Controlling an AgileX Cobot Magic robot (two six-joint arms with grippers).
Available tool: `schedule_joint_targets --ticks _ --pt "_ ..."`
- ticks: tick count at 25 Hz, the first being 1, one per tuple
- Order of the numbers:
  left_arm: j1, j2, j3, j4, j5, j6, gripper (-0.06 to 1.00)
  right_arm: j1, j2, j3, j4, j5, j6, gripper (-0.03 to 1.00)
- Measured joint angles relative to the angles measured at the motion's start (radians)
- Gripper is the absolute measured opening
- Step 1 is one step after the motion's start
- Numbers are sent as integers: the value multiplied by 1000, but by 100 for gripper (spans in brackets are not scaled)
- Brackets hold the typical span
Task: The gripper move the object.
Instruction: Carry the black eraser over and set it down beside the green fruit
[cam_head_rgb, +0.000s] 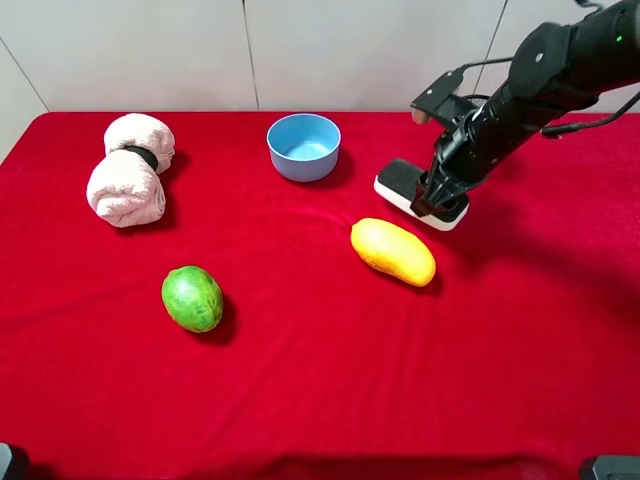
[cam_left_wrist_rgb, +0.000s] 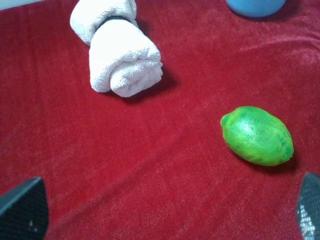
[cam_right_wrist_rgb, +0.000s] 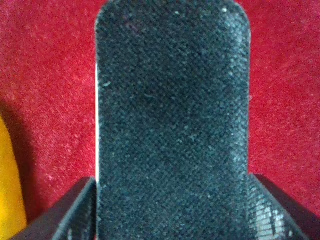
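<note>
No readable text, labels, brands, numbers or signs appear on anything.

Felt, plastic and terry on red pile

The table cloth is soft, matt red pile. The board eraser has a coarse black felt top flecked with lint over a smooth white plastic base. The rolled towel is looped terry, the bowl smooth blue plastic, and the green fruit waxy and shiny.
</note>
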Motion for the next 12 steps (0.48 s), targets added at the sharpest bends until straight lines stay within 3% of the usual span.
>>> schedule_joint_targets --ticks 7,12 --pt "0 0 0 0 0 0 98 0 -76 0 0 73 83 45" --pt "0 0 0 0 0 0 98 0 -130 0 0 184 171 45"
